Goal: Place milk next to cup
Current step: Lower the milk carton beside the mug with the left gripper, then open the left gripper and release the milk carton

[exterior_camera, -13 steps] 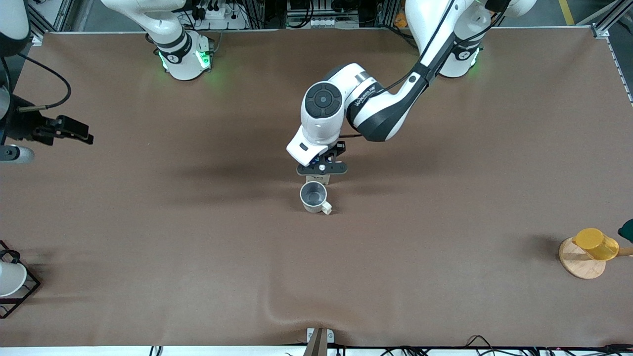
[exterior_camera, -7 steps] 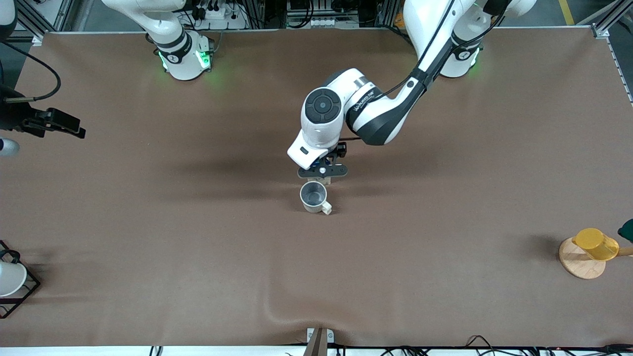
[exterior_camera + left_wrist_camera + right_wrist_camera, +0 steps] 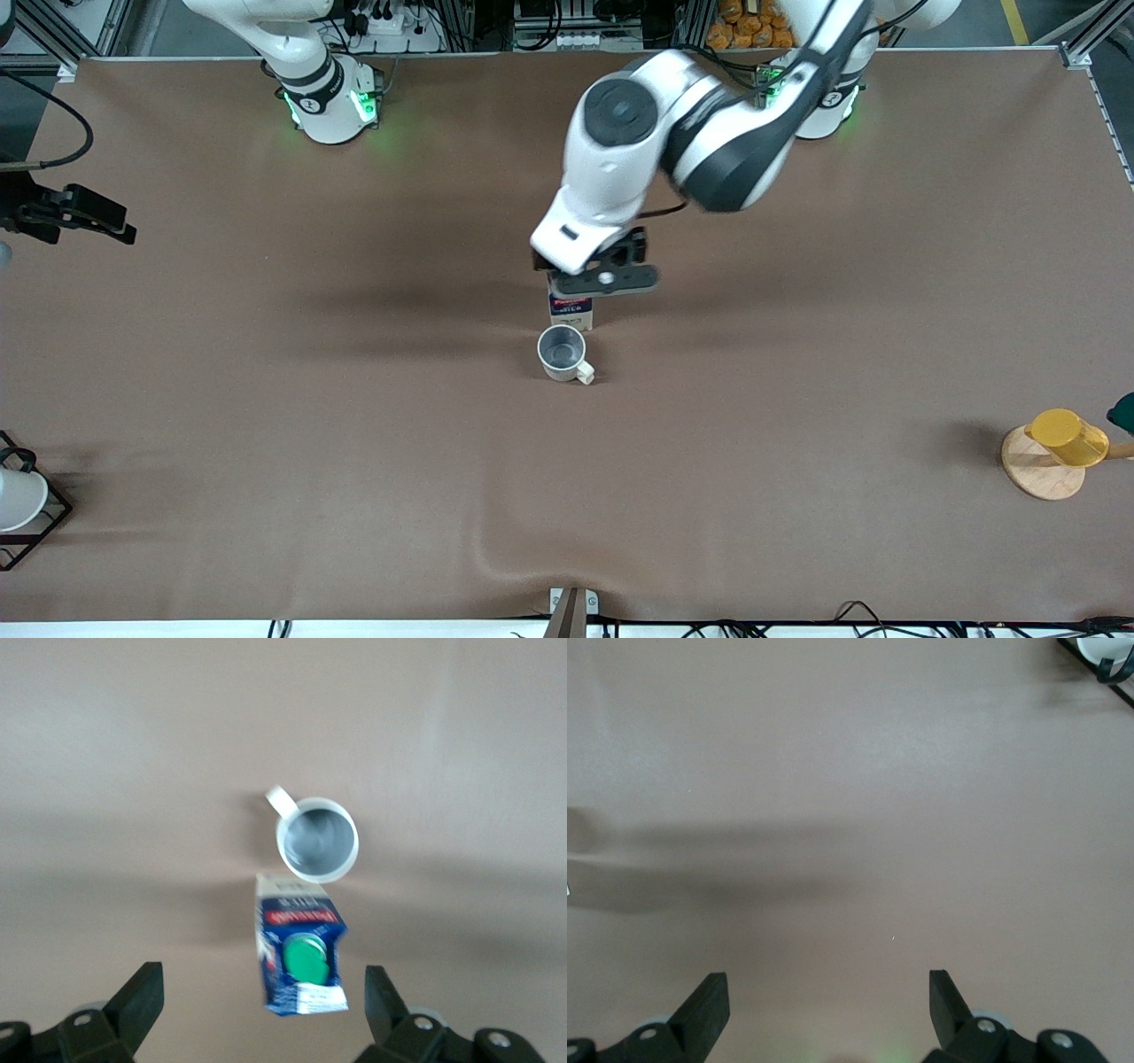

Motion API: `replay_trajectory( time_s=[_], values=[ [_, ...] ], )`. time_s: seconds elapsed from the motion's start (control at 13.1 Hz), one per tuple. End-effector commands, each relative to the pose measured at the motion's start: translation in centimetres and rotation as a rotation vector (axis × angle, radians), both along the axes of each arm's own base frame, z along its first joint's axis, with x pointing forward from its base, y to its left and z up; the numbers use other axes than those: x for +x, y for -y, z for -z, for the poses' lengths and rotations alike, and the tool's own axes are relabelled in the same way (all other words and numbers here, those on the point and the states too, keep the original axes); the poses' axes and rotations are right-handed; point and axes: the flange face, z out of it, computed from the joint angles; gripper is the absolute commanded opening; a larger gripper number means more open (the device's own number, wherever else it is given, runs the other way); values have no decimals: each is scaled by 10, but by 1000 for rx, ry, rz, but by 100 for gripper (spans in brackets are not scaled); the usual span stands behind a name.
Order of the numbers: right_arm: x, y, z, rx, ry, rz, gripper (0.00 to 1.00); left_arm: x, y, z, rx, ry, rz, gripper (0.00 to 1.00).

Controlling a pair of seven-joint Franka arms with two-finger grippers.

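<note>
Brown cloth covers the whole table (image 3: 266,399), with aluminium framing and cables along the robots' edge. At the right arm's end, on the edge nearest the front camera, a white cup (image 3: 18,501) sits in a black wire rack (image 3: 40,527). Higher up at that same end, the right gripper (image 3: 89,215) waits over bare cloth; in the right wrist view its fingers (image 3: 704,1001) stand wide apart with nothing between them.

Near the middle of the table the milk carton (image 3: 570,310) stands upright, its red-and-white label facing the front camera. The left wrist view shows its green cap (image 3: 306,958) from above and its dark blue top. The cream mug (image 3: 562,352) stands just beside the carton, nearer to the front camera, with its grey inside showing and its small handle (image 3: 586,376) pointing toward the front camera and the left arm's end. The left gripper (image 3: 605,280) hangs over the carton, its fingers (image 3: 142,997) spread wide and clear of it, holding nothing.

At the left arm's end a yellow cup (image 3: 1067,437) hangs on a wooden mug stand with a round base.
</note>
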Motion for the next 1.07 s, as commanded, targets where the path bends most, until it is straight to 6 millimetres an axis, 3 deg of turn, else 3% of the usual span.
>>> replay_trajectory(
  time_s=[0.0, 0.3, 0.53, 0.68, 0.99],
  values=[
    [-7, 3, -8, -10, 9, -12, 100, 32, -101, -57, 30, 33, -102, 100],
    [-9, 3, -11, -13, 13, -24, 100, 74, -239, -83, 68, 17, -120, 100],
    [-9, -2, -11, -7, 14, -30, 100, 86, -320, -93, 60, 5, -84, 100],
    [-9, -8, -11, -8, 8, -42, 100, 79, -341, -100, 73, -26, -23, 100],
    [-6, -9, -14, 2, 16, -31, 100, 50, -380, -136, 99, -11, 94, 100]
  ],
)
